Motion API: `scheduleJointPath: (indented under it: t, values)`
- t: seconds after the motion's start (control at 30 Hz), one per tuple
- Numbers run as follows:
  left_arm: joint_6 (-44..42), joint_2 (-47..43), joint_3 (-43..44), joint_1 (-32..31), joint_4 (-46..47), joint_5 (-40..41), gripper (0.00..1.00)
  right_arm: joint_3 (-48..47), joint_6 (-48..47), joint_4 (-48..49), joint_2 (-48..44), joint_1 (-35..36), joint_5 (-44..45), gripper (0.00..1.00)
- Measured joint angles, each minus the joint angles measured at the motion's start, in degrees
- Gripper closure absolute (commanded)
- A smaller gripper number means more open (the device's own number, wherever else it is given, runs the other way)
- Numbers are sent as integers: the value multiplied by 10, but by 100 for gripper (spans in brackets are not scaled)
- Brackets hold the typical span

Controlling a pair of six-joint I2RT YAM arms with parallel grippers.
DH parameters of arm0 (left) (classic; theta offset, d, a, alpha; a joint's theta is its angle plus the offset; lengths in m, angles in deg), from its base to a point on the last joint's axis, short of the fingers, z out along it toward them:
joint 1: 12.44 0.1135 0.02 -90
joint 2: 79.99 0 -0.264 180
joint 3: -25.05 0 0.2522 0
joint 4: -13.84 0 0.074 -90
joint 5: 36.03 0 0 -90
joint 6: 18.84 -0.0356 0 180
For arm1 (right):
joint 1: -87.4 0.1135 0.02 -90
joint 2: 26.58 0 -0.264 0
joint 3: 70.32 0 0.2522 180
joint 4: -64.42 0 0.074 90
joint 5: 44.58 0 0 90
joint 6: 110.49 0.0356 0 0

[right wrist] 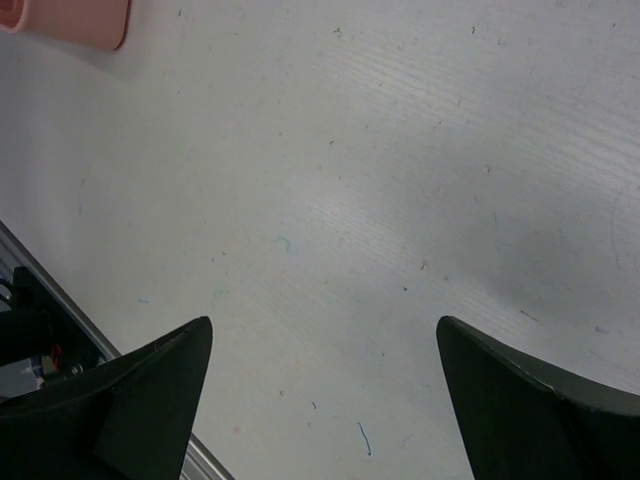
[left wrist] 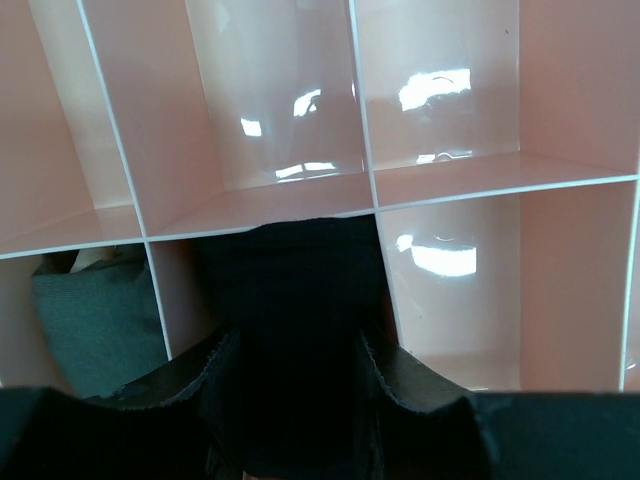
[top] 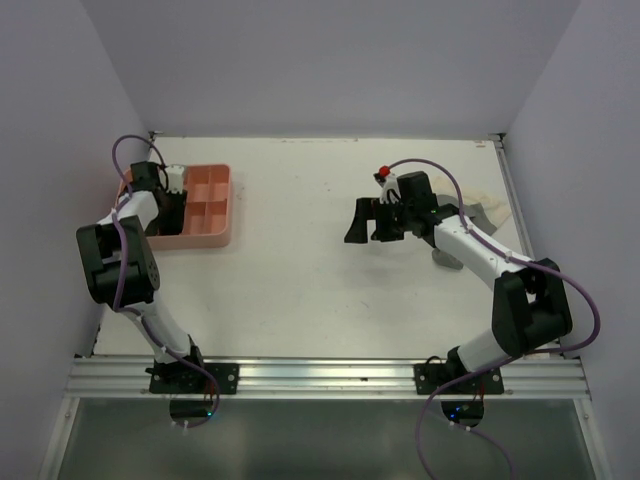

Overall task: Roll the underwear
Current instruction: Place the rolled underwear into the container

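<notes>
My left gripper (top: 172, 208) is down in the pink tray (top: 212, 205), shut on a rolled black underwear (left wrist: 290, 280) that stands between its fingers (left wrist: 215, 372) in a near compartment. A grey-green roll (left wrist: 95, 310) sits in the compartment to its left. My right gripper (top: 368, 222) is open and empty above bare table right of centre; in the right wrist view (right wrist: 325, 340) only tabletop lies between its fingertips. A cream cloth (top: 487, 203) lies flat at the far right, partly hidden behind the right arm. A small grey piece (top: 447, 259) shows under that arm.
The pink tray's other compartments (left wrist: 440, 90) hold nothing. A corner of the tray (right wrist: 70, 20) shows top left in the right wrist view. The metal rail (top: 320, 375) runs along the table's near edge. Walls close in the table on the left, back and right.
</notes>
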Motion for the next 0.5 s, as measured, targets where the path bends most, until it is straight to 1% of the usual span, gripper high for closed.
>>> scheduleJointPath:
  t: [0.07,0.2,0.37,0.43,0.5]
  values:
    - [-2,0,6,0,-9,-1,61,0,3,4,0,0,-7,1]
    - [-9,4,20,-1,-31,-2,55,3,9,17,-1,0,-13,1]
    - [-17,4,31,-1,-47,-2,39,12,14,31,-5,0,-23,1]
    - [-20,0,37,-1,-55,-1,35,19,19,41,-7,0,-27,1]
    - [-19,-4,43,-1,-63,-1,35,28,24,52,-9,0,-33,1]
